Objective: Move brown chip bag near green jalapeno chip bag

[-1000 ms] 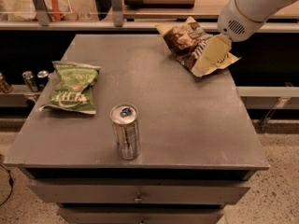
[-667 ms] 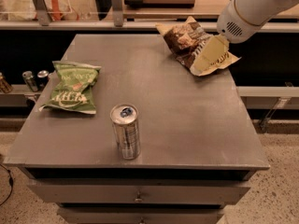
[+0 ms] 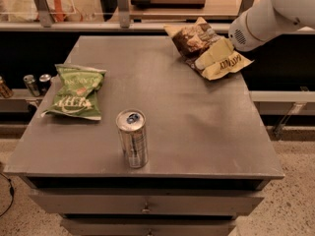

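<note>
Currently: the gripper [image 3: 205, 59] on the white arm sits at the far right of the grey metal worktop [image 3: 197, 132]. Its fingers [image 3: 200, 63] are open above the crumpled waist of the crinkled, dark-brown, cream-ended brown chip bag [image 3: 194, 38]. The bag's brown part lies far-left of the fingers. The cream end lies near-right of them, poking past the worktop's right edge. The crinkled bright-green jalapeno chip bag [image 3: 74, 92] lies flat at the left edge, well apart. An upright silver drink can [image 3: 133, 139] stands near the front, closer to the green bag.
</note>
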`<action>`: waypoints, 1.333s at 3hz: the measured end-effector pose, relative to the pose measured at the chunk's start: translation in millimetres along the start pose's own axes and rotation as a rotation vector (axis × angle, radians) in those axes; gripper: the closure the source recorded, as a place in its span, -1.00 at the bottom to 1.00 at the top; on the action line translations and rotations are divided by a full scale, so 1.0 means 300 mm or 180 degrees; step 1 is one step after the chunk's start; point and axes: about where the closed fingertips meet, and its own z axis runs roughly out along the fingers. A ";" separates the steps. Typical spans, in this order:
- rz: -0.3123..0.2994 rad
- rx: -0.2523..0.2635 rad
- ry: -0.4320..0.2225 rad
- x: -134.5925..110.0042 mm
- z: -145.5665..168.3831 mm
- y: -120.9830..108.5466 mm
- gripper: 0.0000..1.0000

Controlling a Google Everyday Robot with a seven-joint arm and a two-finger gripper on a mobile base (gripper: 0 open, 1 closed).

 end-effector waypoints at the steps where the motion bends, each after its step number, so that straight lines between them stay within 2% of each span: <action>1: 0.0197 0.0156 -0.0182 -0.041 0.080 -0.082 -1.00; 2: 0.0314 0.0265 -0.0254 -0.071 0.168 -0.145 -1.00; 3: 0.0411 0.0289 -0.0264 -0.080 0.242 -0.180 -0.86; 4: 0.0497 0.0286 -0.0246 -0.074 0.295 -0.191 -0.51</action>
